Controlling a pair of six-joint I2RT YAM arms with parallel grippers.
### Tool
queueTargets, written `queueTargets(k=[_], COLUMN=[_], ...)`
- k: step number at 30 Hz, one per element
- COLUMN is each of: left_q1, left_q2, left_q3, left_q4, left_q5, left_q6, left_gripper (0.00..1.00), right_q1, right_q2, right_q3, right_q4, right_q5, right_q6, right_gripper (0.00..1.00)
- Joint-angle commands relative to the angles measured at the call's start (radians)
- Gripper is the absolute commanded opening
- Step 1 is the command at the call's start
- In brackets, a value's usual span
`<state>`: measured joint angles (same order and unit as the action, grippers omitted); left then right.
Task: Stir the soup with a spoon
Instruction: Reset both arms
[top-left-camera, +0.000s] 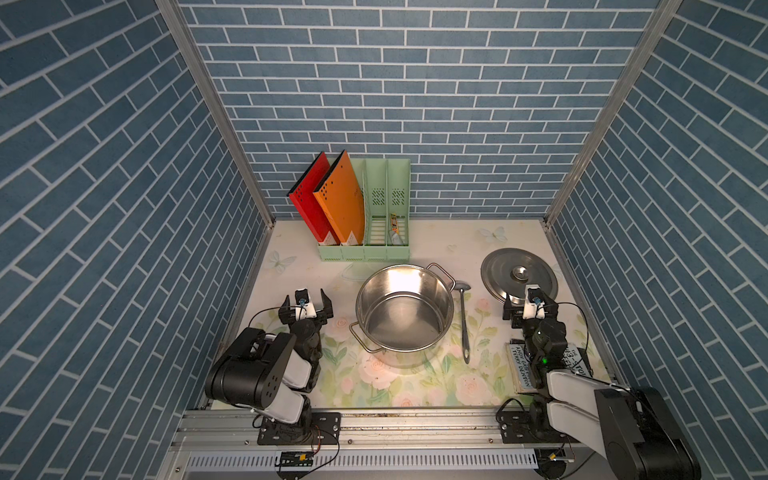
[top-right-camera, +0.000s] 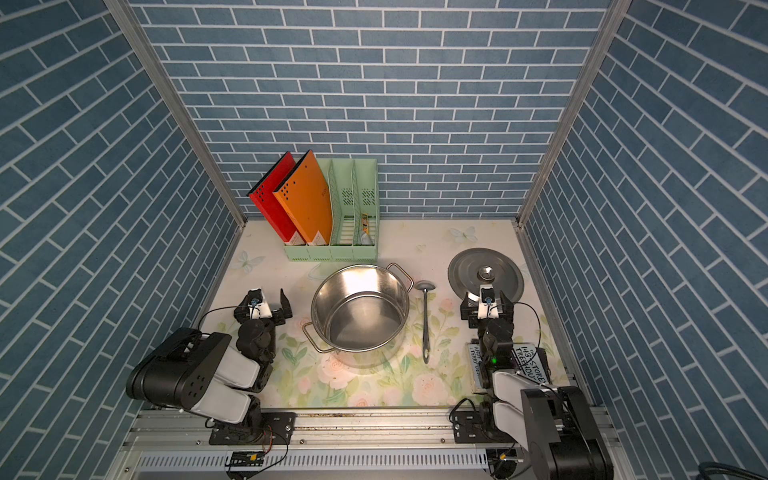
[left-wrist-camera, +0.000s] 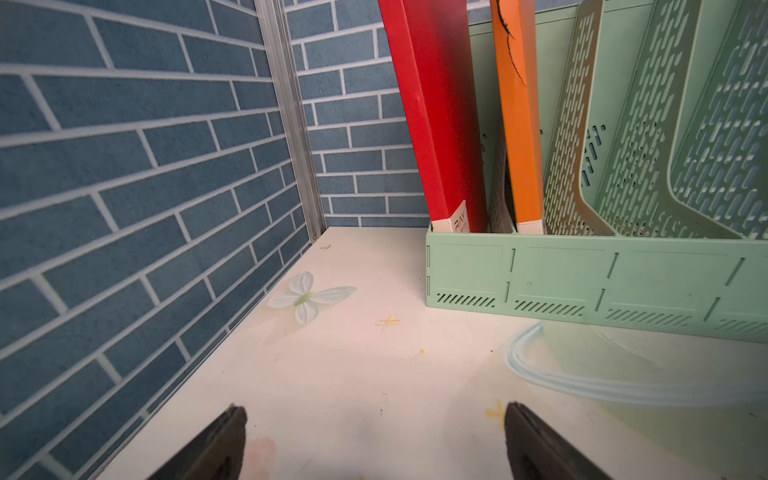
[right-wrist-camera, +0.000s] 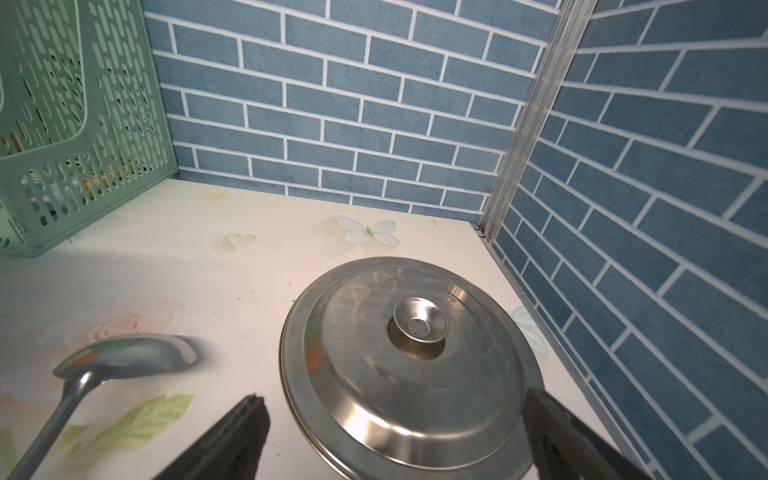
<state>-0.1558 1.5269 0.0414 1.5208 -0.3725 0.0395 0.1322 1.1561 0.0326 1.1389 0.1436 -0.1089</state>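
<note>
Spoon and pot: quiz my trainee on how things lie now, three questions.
1. True or false: the spoon lies inside the pot.
2. The lid lies: A on the pot; B on the table, right of the spoon; C under the pot.
3. Fill in: the left end effector and the right end effector are both ____.
Key: 1 false, it lies beside the pot; 2 B; 3 open.
</note>
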Motion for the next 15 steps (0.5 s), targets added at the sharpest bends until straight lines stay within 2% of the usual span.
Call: queueTargets(k=[1,2,4,8,11,15], left_q1=[0.042,0.059,0.092,0.093,0.093,0.091], left_q2=[-0.012,-0.014,-0.017,-0.016,-0.017,-0.015], left_q3=[0.096,0.136,0.137,0.137,0.138,0.141], left_q4=[-0.105,-0.185,-0.185,-0.182,-0.185,-0.189], left_q5=[0.035,0.037,0.062,0.059,0.058,0.057], left_q6=[-0.055,-0.077,-0.111,-0.112,-0.108,-0.105], left_gripper=[1.00,1.00,1.00,1.00,1.00,1.00], right_q1=[-0.003,-0.003,-0.003,-0.007,-0.040,-0.081], right_q2=[0.095,0.132,0.231,0.381,0.373,0.378], right_q3=[-0.003,0.005,0.032,0.087,0.156,0.187], right_q4=[0.218,0.255,0.305,0.343,0.190,0.143], right_q5=[-0.008,-0.010,-0.015,-0.010,-0.058,-0.112], right_q6=[0.023,0.021,0.012,0.010,0.044,0.069], right_gripper=[1.00,1.00,1.00,1.00,1.00,1.00])
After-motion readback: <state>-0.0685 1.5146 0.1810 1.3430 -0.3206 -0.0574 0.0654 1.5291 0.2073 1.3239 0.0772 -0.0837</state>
